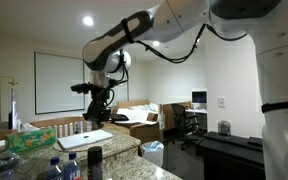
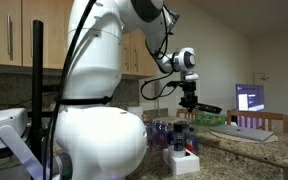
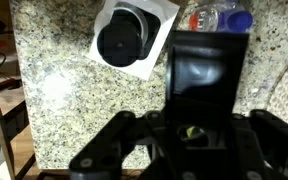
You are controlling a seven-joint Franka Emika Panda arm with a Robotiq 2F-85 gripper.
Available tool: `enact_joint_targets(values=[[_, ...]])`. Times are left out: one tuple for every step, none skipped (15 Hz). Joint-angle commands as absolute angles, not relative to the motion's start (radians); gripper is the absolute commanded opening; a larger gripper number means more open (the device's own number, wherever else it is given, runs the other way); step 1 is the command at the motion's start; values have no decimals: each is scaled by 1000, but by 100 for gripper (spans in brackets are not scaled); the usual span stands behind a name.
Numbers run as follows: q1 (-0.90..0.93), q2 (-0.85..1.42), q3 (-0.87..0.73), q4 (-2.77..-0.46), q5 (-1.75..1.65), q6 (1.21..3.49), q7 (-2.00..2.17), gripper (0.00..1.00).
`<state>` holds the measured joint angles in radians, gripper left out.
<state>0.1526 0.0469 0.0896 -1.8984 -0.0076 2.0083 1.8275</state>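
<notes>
While it hangs high above the speckled granite table [image 3: 59,95], the hand [image 1: 98,102] is clamped on a glossy black rectangular block [image 3: 208,72]. Below lie a black-capped bottle in a white box [image 3: 167,18] and a blue-capped clear bottle [image 3: 220,17], label unreadable.

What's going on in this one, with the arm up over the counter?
A single robot arm hangs above a granite counter. Its gripper is shut on a flat black object, which it holds clear of the surface; what the object is cannot be told. Below it on the counter are a round black item in a white box and a plastic bottle with a blue cap.
</notes>
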Motion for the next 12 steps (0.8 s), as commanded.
enact_joint_targets(values=[[111, 39, 68, -1905, 13, 1993, 1750, 10], [100, 47, 59, -1905, 17, 1998, 1728, 9], [90, 54, 51, -1906, 21, 2001, 1703, 10], [81, 63, 42, -1906, 27, 2003, 1682, 8], [73, 69, 35, -1905, 30, 2000, 1662, 9], [62, 78, 25, -1916, 35, 2013, 1637, 9], [55, 83, 18, -1921, 37, 2014, 1618, 10], [50, 88, 12, -1925, 34, 2011, 1606, 9], [45, 93, 6, -1935, 27, 2015, 1596, 9], [41, 98, 0, -1950, 25, 2025, 1580, 9], [36, 101, -4, -1962, 23, 2030, 1569, 8], [34, 104, -9, -1975, 20, 2035, 1561, 9]])
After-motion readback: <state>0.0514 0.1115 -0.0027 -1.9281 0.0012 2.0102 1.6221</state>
